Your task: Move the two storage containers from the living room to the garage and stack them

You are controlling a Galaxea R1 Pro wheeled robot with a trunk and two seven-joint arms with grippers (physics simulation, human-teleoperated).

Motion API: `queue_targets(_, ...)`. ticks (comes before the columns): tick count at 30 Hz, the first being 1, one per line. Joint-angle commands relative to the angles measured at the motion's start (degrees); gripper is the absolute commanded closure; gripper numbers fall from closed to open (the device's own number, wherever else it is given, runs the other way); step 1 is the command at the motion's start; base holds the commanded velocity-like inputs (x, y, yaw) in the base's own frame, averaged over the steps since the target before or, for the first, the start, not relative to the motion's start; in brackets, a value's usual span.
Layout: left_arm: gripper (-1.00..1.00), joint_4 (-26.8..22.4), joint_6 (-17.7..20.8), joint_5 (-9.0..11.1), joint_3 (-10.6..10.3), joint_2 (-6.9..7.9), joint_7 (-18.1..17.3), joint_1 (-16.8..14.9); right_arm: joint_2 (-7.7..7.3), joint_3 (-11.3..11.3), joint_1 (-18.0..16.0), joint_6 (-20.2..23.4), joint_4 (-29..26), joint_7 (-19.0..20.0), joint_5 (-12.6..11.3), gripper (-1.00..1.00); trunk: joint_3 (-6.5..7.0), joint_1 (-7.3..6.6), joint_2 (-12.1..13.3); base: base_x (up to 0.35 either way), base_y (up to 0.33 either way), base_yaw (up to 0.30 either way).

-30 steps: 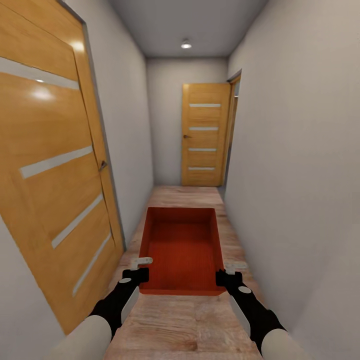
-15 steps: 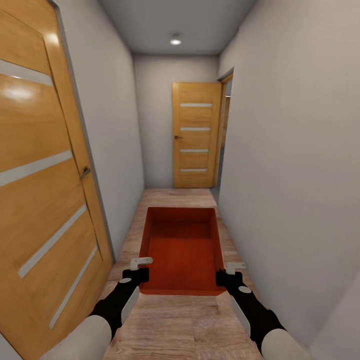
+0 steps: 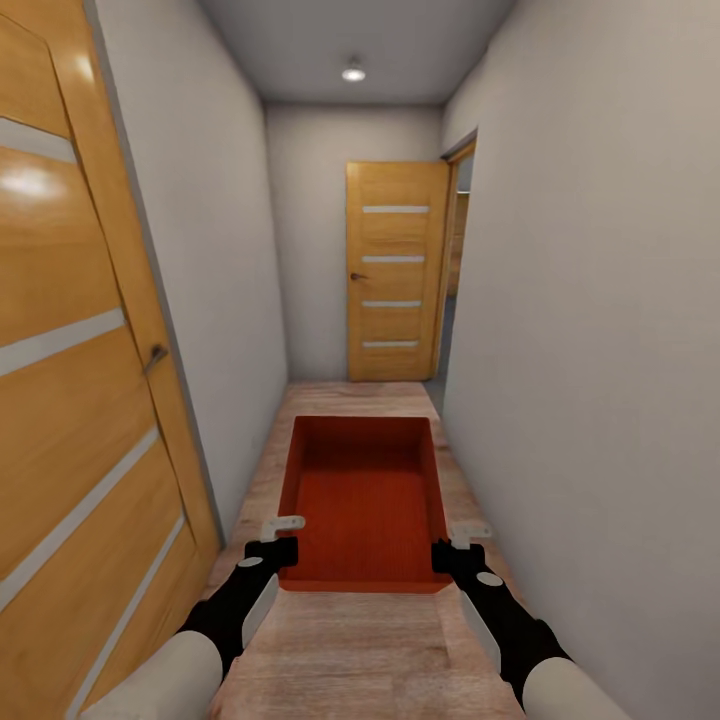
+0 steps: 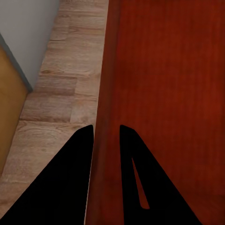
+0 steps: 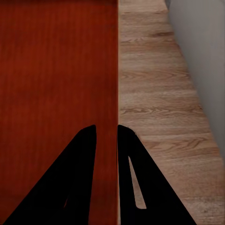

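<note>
One orange-red open-topped storage container [image 3: 362, 498] hangs level in front of me, above the light wood plank floor of a narrow corridor. My left gripper [image 3: 272, 548] is shut on the container's left wall near its close corner; the left wrist view has both black fingers [image 4: 75, 178] astride that wall [image 4: 104, 93]. At the opposite close corner my right gripper [image 3: 452, 552] is shut on the right wall, and the right wrist view shows the fingers [image 5: 136, 173] straddling the wall's rim [image 5: 117, 70]. The container [image 5: 56, 84] is empty inside.
White walls stand close on both sides of the corridor. A wooden door [image 3: 70, 420] with pale stripes is close on the left. A matching door [image 3: 395, 272] stands open against the corridor's end wall, and an open doorway [image 3: 458, 270] lies just to its right. Plank floor [image 3: 360, 650] runs ahead.
The whole view has shifted: the left door slid further left and the far door moved slightly. Both grippers and the container keep the same place in the picture.
</note>
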Motion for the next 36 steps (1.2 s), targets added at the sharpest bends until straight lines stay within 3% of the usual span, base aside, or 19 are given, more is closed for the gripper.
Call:
queue_targets(1, 1.0, -0.05, 0.39, 0.79, 3.95, 0.12, 3.76, 0.01, -0.03, -0.44, -0.06, -0.82, -0.31, -0.57, -0.44, 1.0, -0.07, 0.04, -0.04, 0.328, 0.001, 0.0)
queue_targets(36, 1.0, -0.38, 0.35, 0.79, 3.94, 0.47, 3.76, 0.01, -0.07, -0.45, -0.06, -0.82, -0.31, -0.68, -0.44, 1.0, -0.07, 0.04, -0.04, 0.329, 0.0, 0.0)
